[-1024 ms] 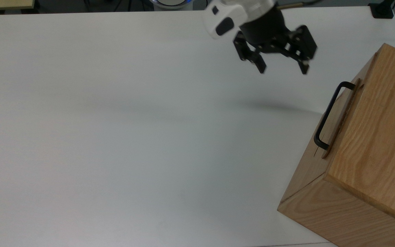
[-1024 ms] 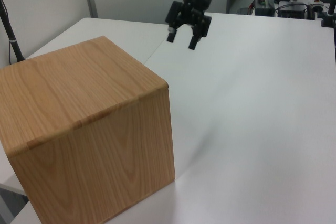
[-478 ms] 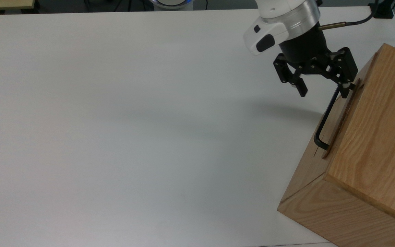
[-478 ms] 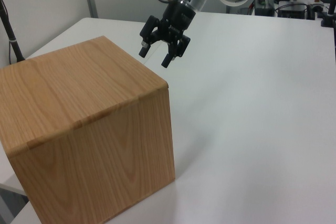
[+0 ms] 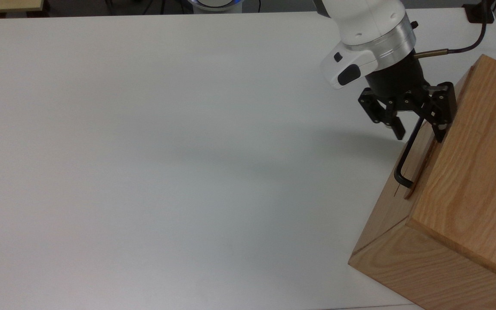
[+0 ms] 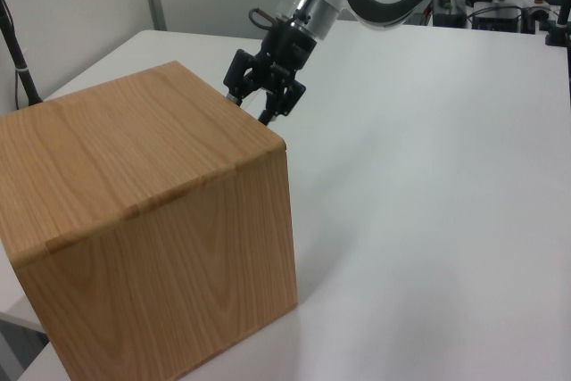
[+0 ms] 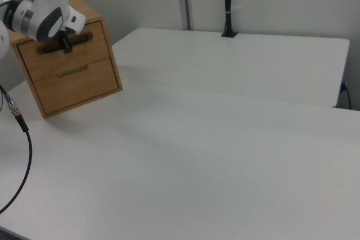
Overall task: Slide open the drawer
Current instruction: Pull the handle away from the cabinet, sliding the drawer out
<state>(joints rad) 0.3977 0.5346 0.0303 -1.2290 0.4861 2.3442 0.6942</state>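
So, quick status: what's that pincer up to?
Pincer open, straddling the drawer handle. Drawer shut. Nothing in the way.

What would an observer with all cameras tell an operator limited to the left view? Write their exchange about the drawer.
Operator: I see the cabinet's top and one side, not the drawer front. Is the gripper at the handle?
Observer: Yes. In the top view the gripper is open, one finger on each side of the black bar handle.
Operator: Is the drawer out yet?
Observer: No. In the right view the drawer front sits level with the panel below.
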